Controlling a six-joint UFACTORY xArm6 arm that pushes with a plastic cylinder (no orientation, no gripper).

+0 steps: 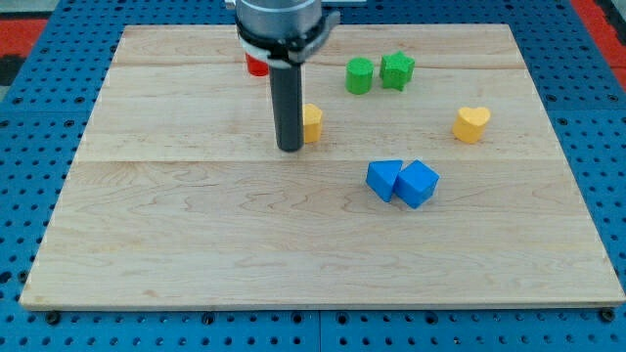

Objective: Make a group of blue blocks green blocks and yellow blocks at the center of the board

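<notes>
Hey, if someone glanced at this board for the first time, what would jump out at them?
First, the dark rod coming down from the view's top, my tip touching the left side of a yellow block. Next, two blue blocks pressed together right of center. Two green blocks sit side by side near the top, and a yellow heart lies alone at the right.

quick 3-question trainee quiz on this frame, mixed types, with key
1. True or false: the two blue blocks touch each other.
2. What sits immediately at the view's right of my tip? A) yellow block B) yellow heart C) green star
3. Fill in: the block partly hidden behind the rod, toward the view's top, is ____.

Key: 1 true; 2 A; 3 red.
</notes>
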